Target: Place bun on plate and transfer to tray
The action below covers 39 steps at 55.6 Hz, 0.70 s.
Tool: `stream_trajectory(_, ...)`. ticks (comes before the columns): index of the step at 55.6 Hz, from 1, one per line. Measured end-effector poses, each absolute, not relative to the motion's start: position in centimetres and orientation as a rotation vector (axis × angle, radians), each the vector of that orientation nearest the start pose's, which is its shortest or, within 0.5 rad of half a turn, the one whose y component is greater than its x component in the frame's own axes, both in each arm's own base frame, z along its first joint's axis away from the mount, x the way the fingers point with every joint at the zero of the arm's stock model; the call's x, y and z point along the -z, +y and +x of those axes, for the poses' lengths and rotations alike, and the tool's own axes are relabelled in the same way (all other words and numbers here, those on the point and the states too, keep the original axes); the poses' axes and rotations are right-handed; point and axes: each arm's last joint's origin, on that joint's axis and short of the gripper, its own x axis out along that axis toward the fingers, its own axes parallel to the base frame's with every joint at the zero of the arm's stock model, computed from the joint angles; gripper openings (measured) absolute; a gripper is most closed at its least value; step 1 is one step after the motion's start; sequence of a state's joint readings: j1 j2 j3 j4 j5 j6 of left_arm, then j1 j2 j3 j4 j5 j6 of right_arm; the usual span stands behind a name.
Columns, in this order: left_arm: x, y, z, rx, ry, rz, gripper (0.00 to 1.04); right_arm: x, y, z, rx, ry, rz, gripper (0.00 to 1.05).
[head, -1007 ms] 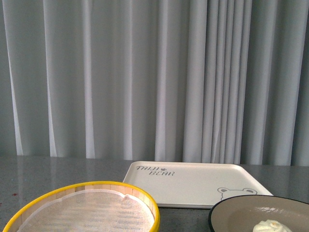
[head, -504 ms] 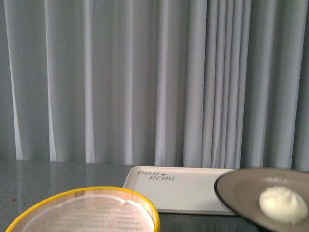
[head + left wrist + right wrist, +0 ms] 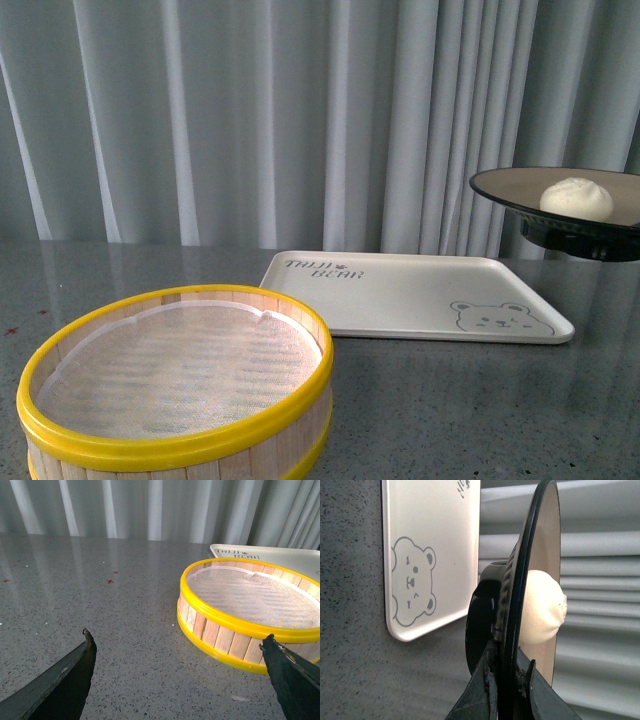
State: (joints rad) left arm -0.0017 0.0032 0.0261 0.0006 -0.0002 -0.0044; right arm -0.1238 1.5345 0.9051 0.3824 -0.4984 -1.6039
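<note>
Front view: the plate (image 3: pixel 505 188) is raised clear of the grey speckled table (image 3: pixel 480 400) at the right edge of the picture, roughly level, with the bun (image 3: pixel 576 198) sitting on its beige inside. The tray (image 3: pixel 420 290) lies flat on the table, lower and to the left of the plate, and the 2 do not touch. Nearer the camera on the left stands a yellow-rimmed wooden steamer basket (image 3: pixel 150 452) with a white liner (image 3: pixel 170 365) inside and nothing on it. A pale pleated curtain (image 3: pixel 250 120) hangs behind.

In the right wrist view, the right gripper (image 3: pixel 507 680) has its 2 fingers (image 3: pixel 482 692) pressed together on the plate's thin black rim, 1 on the underside and 1 on the inside. The bun rests against the beige face near the plate's middle, well apart from the fingers. The tray's corner with the bear-face drawing (image 3: pixel 412 582) lies beyond the plate.

In the left wrist view, the left gripper (image 3: pixel 179 637) is spread wide with nothing between its fingers, above bare table just beside the steamer basket.
</note>
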Motion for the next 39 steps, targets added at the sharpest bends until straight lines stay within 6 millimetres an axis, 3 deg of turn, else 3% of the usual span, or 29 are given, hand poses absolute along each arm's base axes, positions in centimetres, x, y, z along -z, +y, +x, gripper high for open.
stream_trajectory(13,-17.2,0.0,9.6,0.002,-0.023,-0.004,0.98,-22.4,-2.4,36.6,-0.601,-0.071,-1.499,0.03)
stream_trajectory(39,-17.2,0.0,9.6,0.002,-0.023,-0.004,0.98,-22.6,-1.2,41.6,-0.696,-0.074,-1.531,0.03)
